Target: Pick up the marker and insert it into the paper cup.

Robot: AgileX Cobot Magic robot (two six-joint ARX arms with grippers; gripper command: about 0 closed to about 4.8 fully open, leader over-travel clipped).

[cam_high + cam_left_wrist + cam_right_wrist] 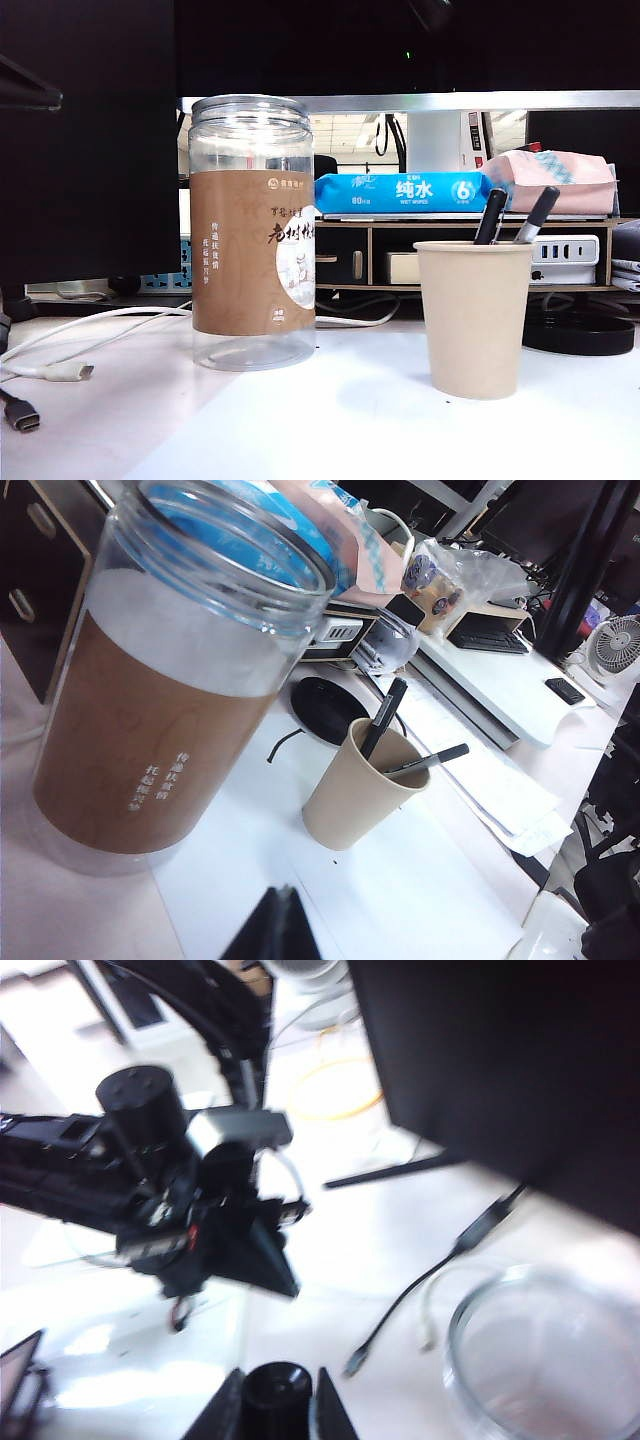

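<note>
Markers, two of them, stand in the plain beige paper cup [474, 318] on the white table [330, 430]. The long slim all-black marker [490, 216] leans on the side nearer the tall clear plastic jar with a brown label [252, 232], beside a grey-barrelled marker with a black cap [537, 214]. Near the jar, the left gripper [283, 920] shows only dark fingertips that meet at a point with nothing between. The right gripper [275, 1400], above the table by the jar's rim, clasps a black round-ended object [275, 1388], too blurred to identify.
</note>
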